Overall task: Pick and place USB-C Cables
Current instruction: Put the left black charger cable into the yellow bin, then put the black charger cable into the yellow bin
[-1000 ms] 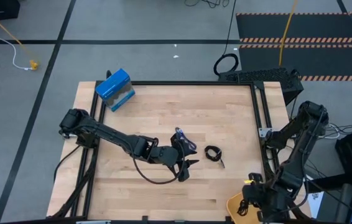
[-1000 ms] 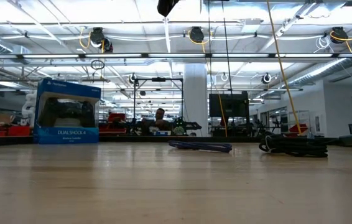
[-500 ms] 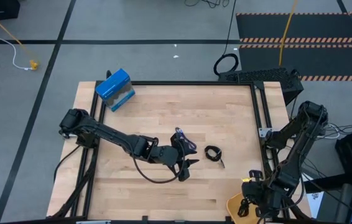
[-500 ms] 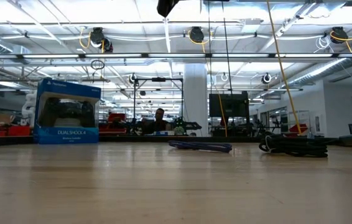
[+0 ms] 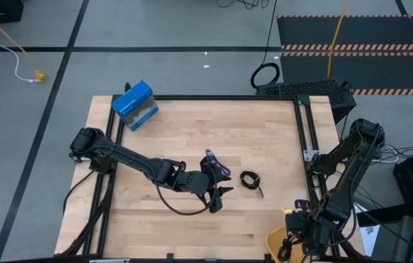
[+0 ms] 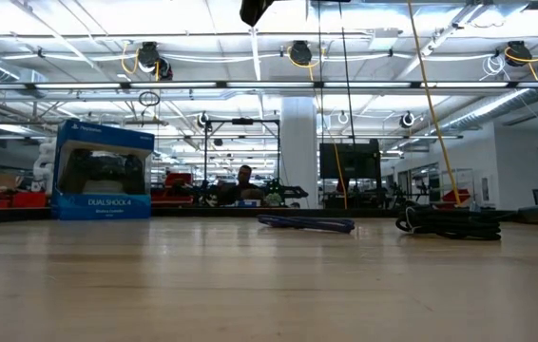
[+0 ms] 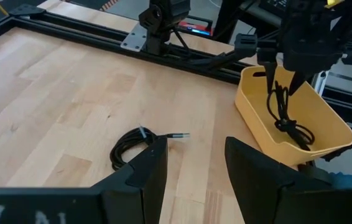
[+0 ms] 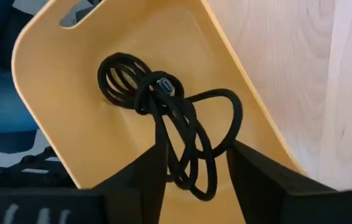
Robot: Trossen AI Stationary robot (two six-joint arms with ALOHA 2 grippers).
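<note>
Yellow plastic forms the bin (image 7: pixel 325 134) off the table's near right corner, over which the right gripper (image 7: pixel 282 84) is held pointing down, fingers parted, with a black cable (image 8: pixel 176 134) between them reaching to the bin floor. The left gripper (image 5: pixel 217 196) is stretched high over mid-table, released, between the blue-purple cable (image 5: pixel 215 165) and a coiled black cable (image 5: pixel 250 180).

Two matte-black jointed arms (image 5: pixel 130 160), looped black wiring, flat wedge-shaped dark fingers (image 7: pixel 254 171).
</note>
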